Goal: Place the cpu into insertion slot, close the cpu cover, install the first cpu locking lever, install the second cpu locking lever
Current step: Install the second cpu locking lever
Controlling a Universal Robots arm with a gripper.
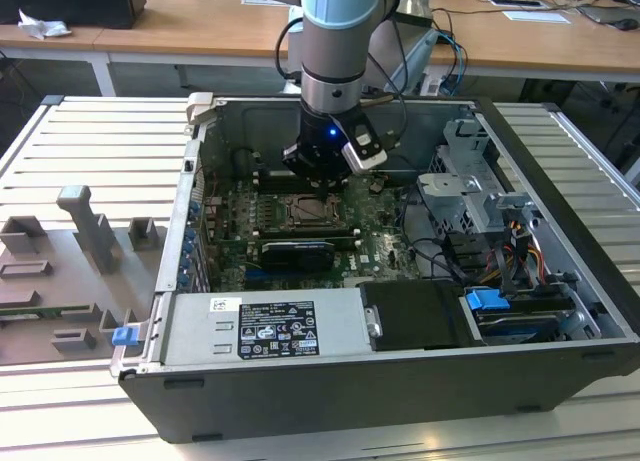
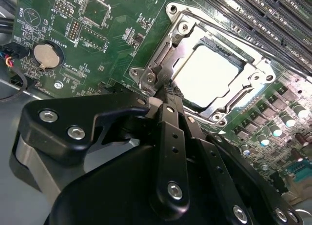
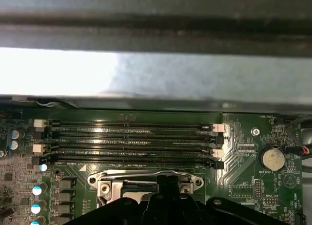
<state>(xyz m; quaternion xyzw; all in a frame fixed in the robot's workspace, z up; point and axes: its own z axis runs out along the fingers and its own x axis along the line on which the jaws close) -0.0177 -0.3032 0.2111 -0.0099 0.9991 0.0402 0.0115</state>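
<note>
The cpu (image 2: 209, 72), a pale square chip, lies flat in the insertion slot (image 1: 305, 213) on the green board. The silvery cpu cover (image 2: 254, 80) lies down around it, and the chip shows through its window. My gripper (image 2: 168, 91) is shut, its black fingers pressed together with nothing held between them. The tips sit at the socket's corner, against a thin metal lever (image 2: 157, 71) on the frame's edge. In the exterior view the gripper (image 1: 322, 181) hangs just behind the socket, inside the computer case. The first wrist view shows the fingertips (image 3: 168, 183) at the socket's metal rim (image 3: 146, 177).
Long black memory slots (image 3: 131, 137) run close behind the socket. A coin battery (image 3: 272, 159) sits beside them. A black graphics card (image 1: 295, 253) lies in front of the socket, the power supply (image 1: 265, 326) nearer still. Drive cage and cables (image 1: 470, 196) fill the exterior view's right.
</note>
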